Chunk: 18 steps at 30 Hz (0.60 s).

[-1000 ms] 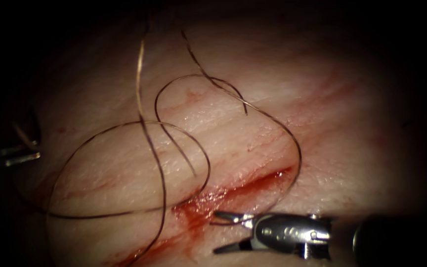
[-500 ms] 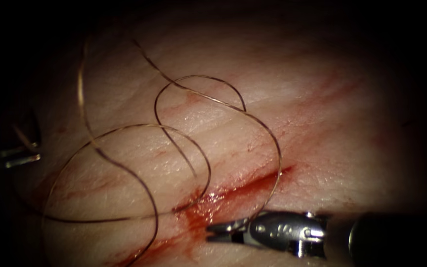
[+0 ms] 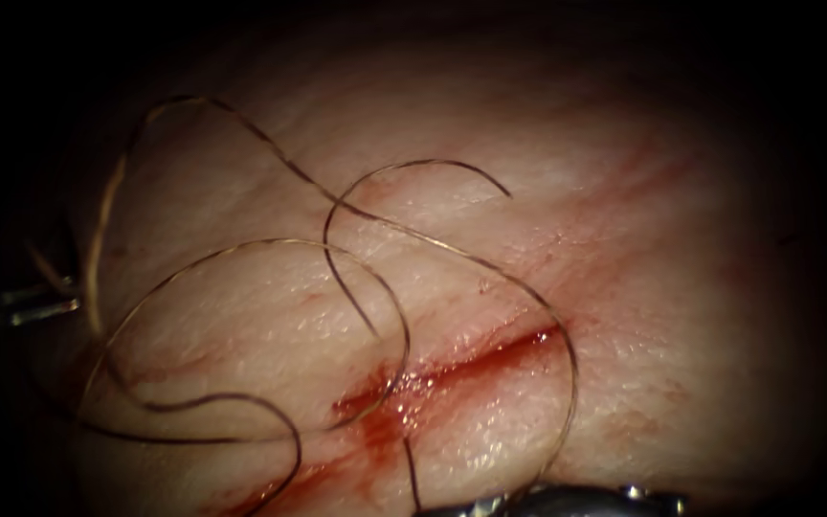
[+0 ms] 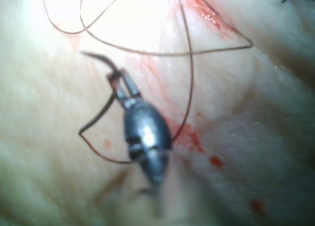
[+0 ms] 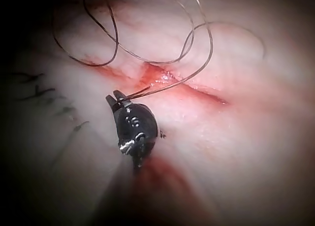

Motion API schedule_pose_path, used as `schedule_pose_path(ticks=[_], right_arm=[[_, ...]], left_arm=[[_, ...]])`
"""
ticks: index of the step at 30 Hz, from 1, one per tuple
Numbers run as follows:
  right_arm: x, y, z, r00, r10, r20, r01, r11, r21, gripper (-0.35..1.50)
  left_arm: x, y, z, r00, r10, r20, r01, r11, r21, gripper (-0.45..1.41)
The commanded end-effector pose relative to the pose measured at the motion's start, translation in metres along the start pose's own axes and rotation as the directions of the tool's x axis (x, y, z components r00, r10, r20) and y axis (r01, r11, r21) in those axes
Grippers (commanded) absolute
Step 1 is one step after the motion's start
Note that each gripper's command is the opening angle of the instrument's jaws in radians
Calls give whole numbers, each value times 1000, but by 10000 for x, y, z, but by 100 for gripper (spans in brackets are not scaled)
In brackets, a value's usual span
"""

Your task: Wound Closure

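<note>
Fingers — two tools: left tool (image 4: 119, 83) grips needle (image 4: 101, 60), right tool (image 5: 117, 102) thread (image 3: 356, 225).

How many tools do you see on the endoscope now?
2. Left arm's tool at the left edge, holding the needle; right arm's tool at the bottom edge below the cut, claw shut on the thread. Needle's in the left claw.

The tissue (image 3: 624, 249) under my hands carries loose coils of thread (image 3: 241, 249) across its pale surface, with red fluid (image 3: 385, 407) pooled along the cut (image 3: 490, 354)
</note>
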Motion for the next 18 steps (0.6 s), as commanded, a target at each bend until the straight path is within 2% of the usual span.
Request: schedule_pose_path(ticks=[1, 13, 18], right_arm=[[4, -14, 6, 1000, 4, -6, -4, 1000, 10, -35], [4, -53, -22, 1000, -3, 16, 2, 999, 45, -35], [4, -59, -27, 1000, -1, 30, 0, 999, 52, -35]], left_arm=[[-6, 5, 7, 1000, -3, 0, 3, 1000, -1, -45], [-6, 5, 9, 1000, -3, -3, 3, 1000, -4, -45], [-6, 4, 10, 1000, -3, -3, 3, 1000, -4, -45]])
